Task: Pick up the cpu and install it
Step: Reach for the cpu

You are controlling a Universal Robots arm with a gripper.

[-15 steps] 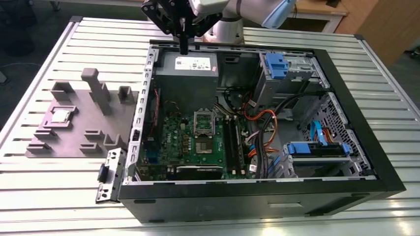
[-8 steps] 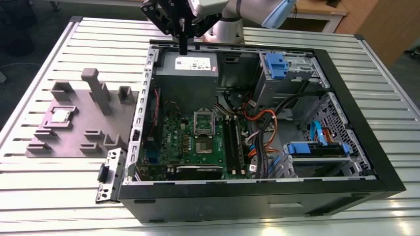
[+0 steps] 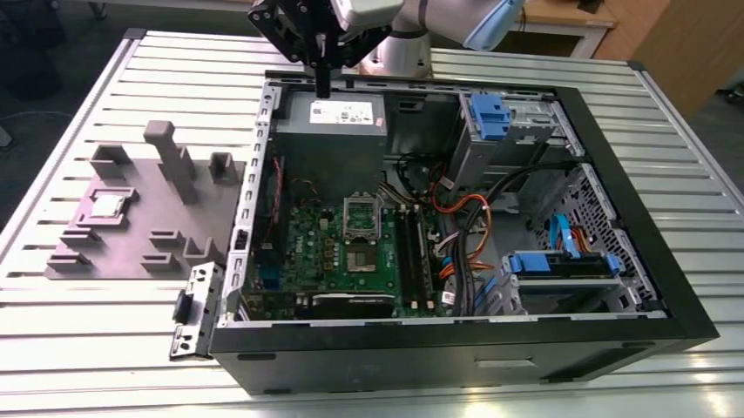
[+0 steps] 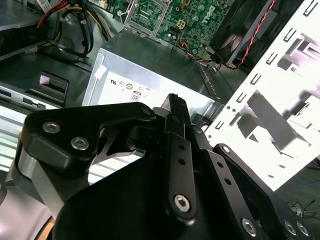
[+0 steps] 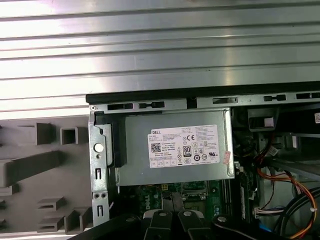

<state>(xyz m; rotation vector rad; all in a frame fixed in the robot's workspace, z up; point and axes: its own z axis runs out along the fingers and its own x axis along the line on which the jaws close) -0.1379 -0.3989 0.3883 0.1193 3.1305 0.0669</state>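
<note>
Claw point(image 3: 323, 91) pinched closed above power supply point(image 3: 348, 112) (cpu point(image 3: 108, 205) on fixture point(image 3: 122, 244)).

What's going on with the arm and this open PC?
A single robot arm is on a cpu install job, and no pickup has happened yet. Its claw hangs shut and empty above the power supply at one end of the open PC case. The cpu lies in the grey fixture outside the case, on the exterior view's left. The socket on the green motherboard is apart from both.
</note>
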